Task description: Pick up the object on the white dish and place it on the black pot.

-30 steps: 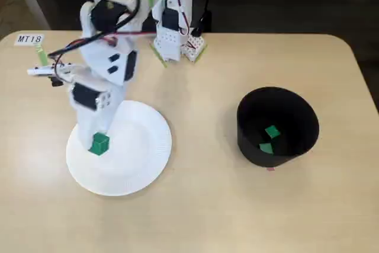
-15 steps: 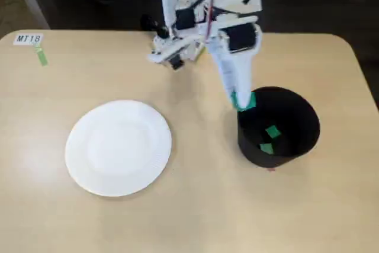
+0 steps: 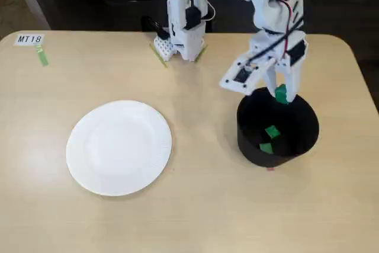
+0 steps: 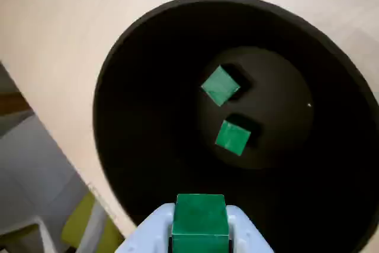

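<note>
Wrist view: white two-finger gripper [image 4: 200, 229] at bottom edge, jaws clamped on a small bright green cube [image 4: 200, 216], held above the open mouth of the matte black cylindrical pot [image 4: 148, 117]. Two more green cubes lie on the pot floor, one [image 4: 220, 85] just beside the other [image 4: 232, 137]. Fixed view: gripper [image 3: 282, 94] over the pot's far rim [image 3: 249, 140], held cube [image 3: 280, 93] between the fingers. Round white paper plate [image 3: 119, 147] sits bare to the left on the tan table [image 3: 195, 205], well apart from pot.
</note>
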{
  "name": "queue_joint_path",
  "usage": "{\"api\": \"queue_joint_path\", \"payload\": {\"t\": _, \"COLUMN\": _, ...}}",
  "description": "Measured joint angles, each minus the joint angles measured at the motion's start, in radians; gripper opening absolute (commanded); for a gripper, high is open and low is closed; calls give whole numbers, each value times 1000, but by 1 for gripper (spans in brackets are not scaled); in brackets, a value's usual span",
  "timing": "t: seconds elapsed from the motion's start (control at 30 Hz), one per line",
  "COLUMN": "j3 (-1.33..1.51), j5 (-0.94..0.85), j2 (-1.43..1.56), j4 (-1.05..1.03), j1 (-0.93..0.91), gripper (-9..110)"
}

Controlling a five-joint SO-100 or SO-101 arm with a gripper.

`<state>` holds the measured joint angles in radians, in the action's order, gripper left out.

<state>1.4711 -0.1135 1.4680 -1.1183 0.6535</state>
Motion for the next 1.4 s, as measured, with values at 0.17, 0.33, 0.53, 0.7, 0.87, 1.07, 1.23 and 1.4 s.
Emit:
{"api": "queue_joint_path", "payload": {"t": 0.17, "j3": 0, "j5": -5, "j2": -115, "j4": 61, "j1": 12, "gripper": 0}}
{"api": "queue_joint_path", "payload": {"t": 0.33, "j3": 0, "j5": -20, "j2": -183, "j4": 98, "j1": 8, "gripper": 0}}
{"api": "queue_joint_path", "payload": {"t": 0.53, "j3": 0, "j5": -51, "j2": -193, "j4": 100, "j1": 6, "gripper": 30}}
{"api": "queue_joint_path", "payload": {"t": 0.7, "j3": 0, "j5": -75, "j2": -193, "j4": 94, "j1": 14, "gripper": 39}}
{"api": "queue_joint_path", "payload": {"t": 0.87, "j3": 0, "j5": -71, "j2": -144, "j4": 84, "j1": 11, "gripper": 10}}
{"api": "queue_joint_path", "payload": {"t": 1.07, "j3": 0, "j5": -37, "j2": 21, "j4": 18, "j1": -43, "gripper": 0}}
{"api": "queue_joint_path", "payload": {"t": 1.23, "j3": 0, "j5": -15, "j2": 261, "j4": 5, "j1": -135, "gripper": 0}}
{"api": "queue_joint_path", "payload": {"t": 1.4, "j3": 35, "j5": 83, "j2": 529, "j4": 9, "j1": -296, "gripper": 0}}
